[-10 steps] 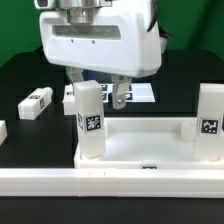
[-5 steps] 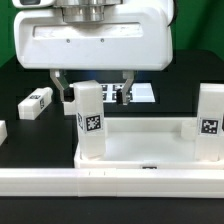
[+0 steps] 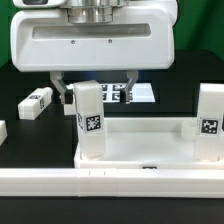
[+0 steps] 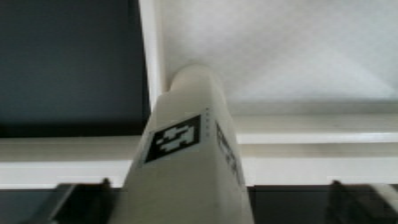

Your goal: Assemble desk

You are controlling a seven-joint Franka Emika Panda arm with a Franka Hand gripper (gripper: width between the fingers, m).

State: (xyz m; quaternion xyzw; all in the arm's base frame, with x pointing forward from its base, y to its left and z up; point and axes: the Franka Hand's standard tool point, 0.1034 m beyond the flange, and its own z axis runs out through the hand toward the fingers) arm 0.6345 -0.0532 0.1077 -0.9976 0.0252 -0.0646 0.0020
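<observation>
The pincer [image 3: 96,94] is wide open. Its two fingers [image 3: 62,88] stand one on each side of a white leg [image 3: 88,122], up near the leg's top, w/ a gap on both sides. So nothing is held yet.

The leg stands straight up right under the pincer, in a corner of the white tabletop [image 3: 140,150]. Can't tell if it sits all the way in its hole. The wrist view looks down along the leg, its tag facing the camera.

A 2nd leg [image 3: 210,120] stands in another corner, well off to the exterior view's right of the pincer. A 3rd leg [image 3: 35,103] lies flat on the black table [image 3: 12,85], off to the other side & lower than the pincer. The marker board [image 3: 143,93] lies behind the pincer.

How it handles, I think: the leg looks like hard plastic. It's prob. stiff, light & smooth, so it may slip. Best spot to pinch is near the top, on two flat sides, square on. The tabletop is big but prob. light too, so a side push on the leg may slide it.
</observation>
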